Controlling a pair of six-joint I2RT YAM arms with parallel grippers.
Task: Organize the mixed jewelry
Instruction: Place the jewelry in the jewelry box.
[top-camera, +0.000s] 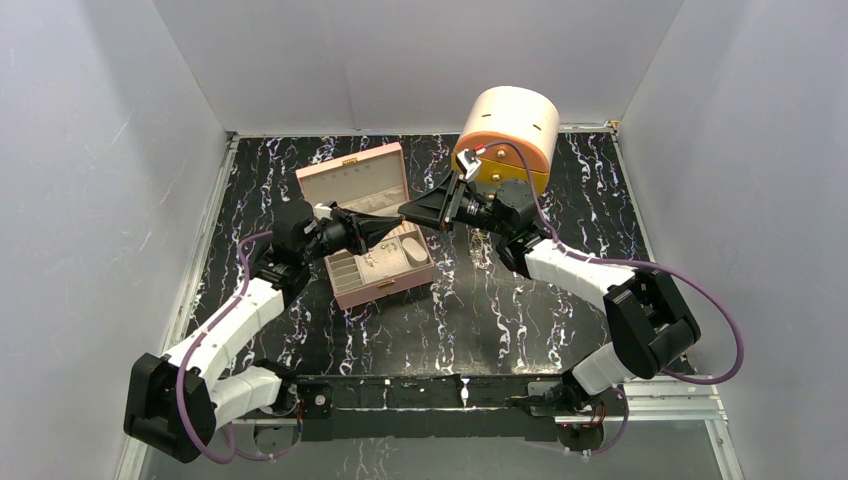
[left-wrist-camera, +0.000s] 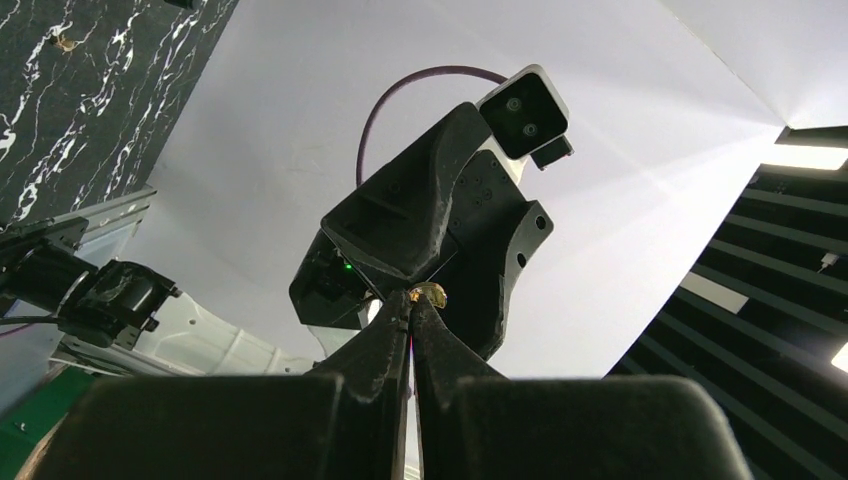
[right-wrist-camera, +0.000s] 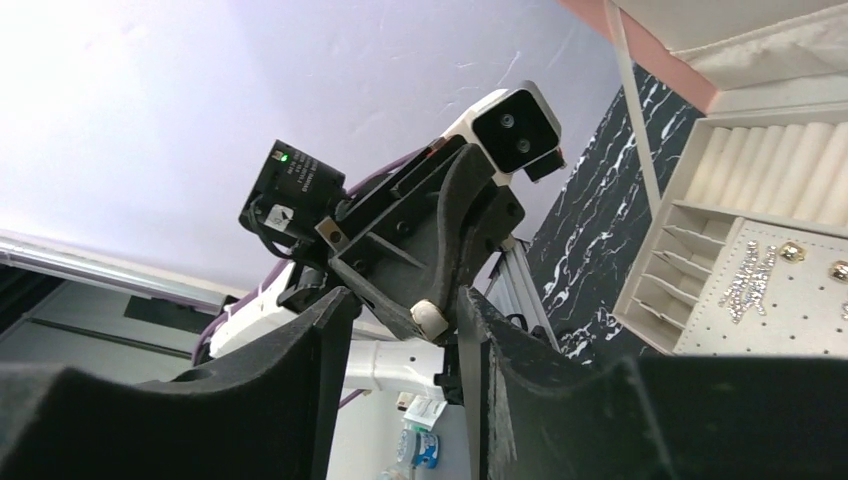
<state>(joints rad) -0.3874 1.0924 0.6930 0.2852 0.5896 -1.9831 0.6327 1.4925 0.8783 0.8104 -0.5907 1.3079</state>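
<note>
We are pinching a tiny gold piece (left-wrist-camera: 429, 293) at the very tips of the left gripper (left-wrist-camera: 412, 300), which is closed tight on it. The piece is up in the air, over the open pink box (top-camera: 390, 283) in the middle of the counter (top-camera: 480, 310), with only a small bit of gold sticking out past the tips. The right gripper (right-wrist-camera: 405, 300) is pointing straight at the left one from the right side. Its jaws are standing apart and it is holding nothing. In the right wrist view the nose of the left gripper is showing in the gap between the right one's fingers. We cannot tell if the two are touching. We think we are passing the gold piece from one gripper to the other. To do this well, we should be closing the right jaws slowly and only on the bit that is sticking out, not on the left tips. The left gripper should not let go until the right one is pinching the gold for sure. The piece is so small and smooth that it could slip or flick away. Staying over the box is smart, because a dropped piece would likely fall inside it. Other shiny pieces (right-wrist-camera: 790, 250) are lying on the dotted pad in the box, and the rows of soft rolls at its far side look free.
</note>
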